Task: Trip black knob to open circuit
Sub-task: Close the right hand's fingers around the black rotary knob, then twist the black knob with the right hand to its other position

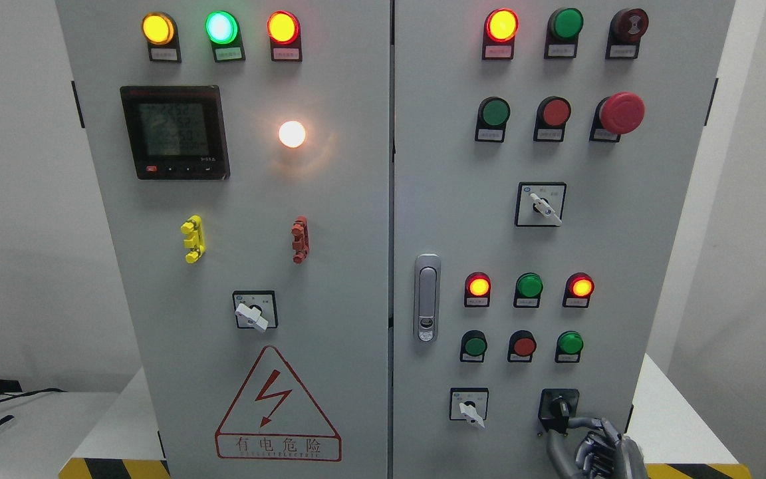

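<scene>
Low at the panel's corner, the right hand (592,446) was seen raised to the black knob (559,407), its fingers (572,423) curled and pinched around the knob's lever. Just left of the hand, a white selector switch (470,410) was noted. Above the hand, three push buttons (522,346) were recorded.

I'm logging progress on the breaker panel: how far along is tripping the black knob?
Done: the right hand has reached the black knob at the cabinet's lower right. In hand: its fingers touch the knob. Left: whether it has been turned cannot be told; indicator lamps are lit.
</scene>
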You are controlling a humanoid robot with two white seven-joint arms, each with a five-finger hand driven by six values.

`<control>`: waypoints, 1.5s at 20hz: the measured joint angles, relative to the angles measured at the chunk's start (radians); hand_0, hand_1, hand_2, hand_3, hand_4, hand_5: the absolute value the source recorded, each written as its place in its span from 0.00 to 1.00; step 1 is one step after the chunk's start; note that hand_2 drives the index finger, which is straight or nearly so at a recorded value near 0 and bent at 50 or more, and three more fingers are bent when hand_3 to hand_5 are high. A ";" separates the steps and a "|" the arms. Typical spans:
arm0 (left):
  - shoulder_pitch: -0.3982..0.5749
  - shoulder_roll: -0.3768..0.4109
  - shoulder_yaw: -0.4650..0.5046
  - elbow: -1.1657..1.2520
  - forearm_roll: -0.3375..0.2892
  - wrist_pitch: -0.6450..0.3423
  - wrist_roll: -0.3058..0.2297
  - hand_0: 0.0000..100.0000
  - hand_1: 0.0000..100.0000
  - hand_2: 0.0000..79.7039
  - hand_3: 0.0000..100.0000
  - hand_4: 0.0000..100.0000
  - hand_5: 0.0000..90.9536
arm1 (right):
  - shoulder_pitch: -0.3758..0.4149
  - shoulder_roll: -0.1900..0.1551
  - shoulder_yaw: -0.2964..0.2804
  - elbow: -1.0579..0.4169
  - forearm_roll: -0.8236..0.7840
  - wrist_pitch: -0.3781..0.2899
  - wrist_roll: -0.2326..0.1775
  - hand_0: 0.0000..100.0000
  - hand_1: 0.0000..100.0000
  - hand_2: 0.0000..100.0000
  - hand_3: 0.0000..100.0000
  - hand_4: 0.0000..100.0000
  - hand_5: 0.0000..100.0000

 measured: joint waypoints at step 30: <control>0.000 0.000 0.000 0.000 0.000 0.000 0.000 0.12 0.39 0.00 0.00 0.00 0.00 | -0.005 0.009 0.020 0.006 -0.003 0.001 -0.002 0.38 0.73 0.48 0.93 1.00 1.00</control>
